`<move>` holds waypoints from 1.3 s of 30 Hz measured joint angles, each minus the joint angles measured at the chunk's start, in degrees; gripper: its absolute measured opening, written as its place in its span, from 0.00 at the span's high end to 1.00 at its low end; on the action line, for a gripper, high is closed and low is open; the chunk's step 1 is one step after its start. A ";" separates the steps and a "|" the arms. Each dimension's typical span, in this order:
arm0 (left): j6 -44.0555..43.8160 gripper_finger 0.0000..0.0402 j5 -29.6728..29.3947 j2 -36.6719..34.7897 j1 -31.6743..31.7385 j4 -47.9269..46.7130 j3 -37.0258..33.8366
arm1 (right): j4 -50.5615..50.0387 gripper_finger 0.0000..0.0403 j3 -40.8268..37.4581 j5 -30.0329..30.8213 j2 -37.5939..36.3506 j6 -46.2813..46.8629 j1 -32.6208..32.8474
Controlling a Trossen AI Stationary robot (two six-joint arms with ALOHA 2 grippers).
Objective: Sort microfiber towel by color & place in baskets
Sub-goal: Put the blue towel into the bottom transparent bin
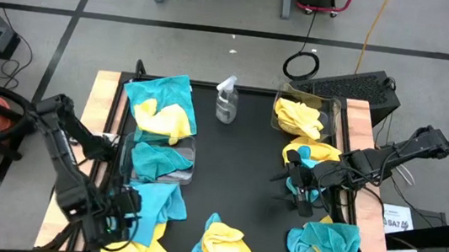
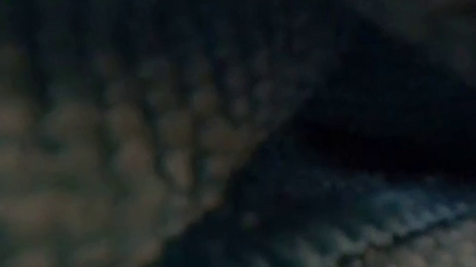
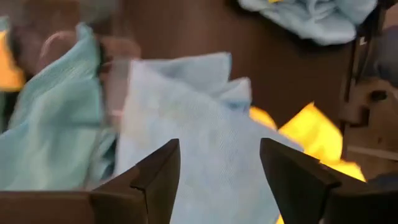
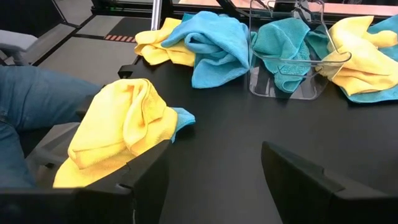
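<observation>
On the counter's (image 1: 246, 158) left, the left gripper (image 1: 120, 212), fingers apart, hangs over a teal towel (image 1: 157, 201) beside the teal-filled basket (image 1: 158, 157), while the right gripper (image 1: 296, 185), also spread, hovers near the yellow-filled basket (image 1: 304, 114).

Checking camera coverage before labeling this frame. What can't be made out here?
- Low view: filled by blurred cloth weave against the lens; table, bins and arms all hidden.
- Left wrist view: motion-blurred; the clear bin's edges smear into the teal cloth ahead of the open left tool.
- High view: the right tool is dark on the dark table top, so its fingers are unreadable there; the right wrist view shows them apart.
</observation>
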 joint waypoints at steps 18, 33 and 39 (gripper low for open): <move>10.93 0.43 7.00 3.28 18.50 21.28 -11.55 | 0.59 0.40 -0.02 0.00 0.00 0.90 0.02; 10.88 0.47 15.41 9.71 22.58 15.93 -11.55 | 0.73 0.40 -0.02 0.20 0.01 -0.36 0.92; 12.85 0.80 15.14 10.75 23.59 11.78 -11.55 | 0.78 0.40 -0.02 0.28 0.00 -0.03 1.18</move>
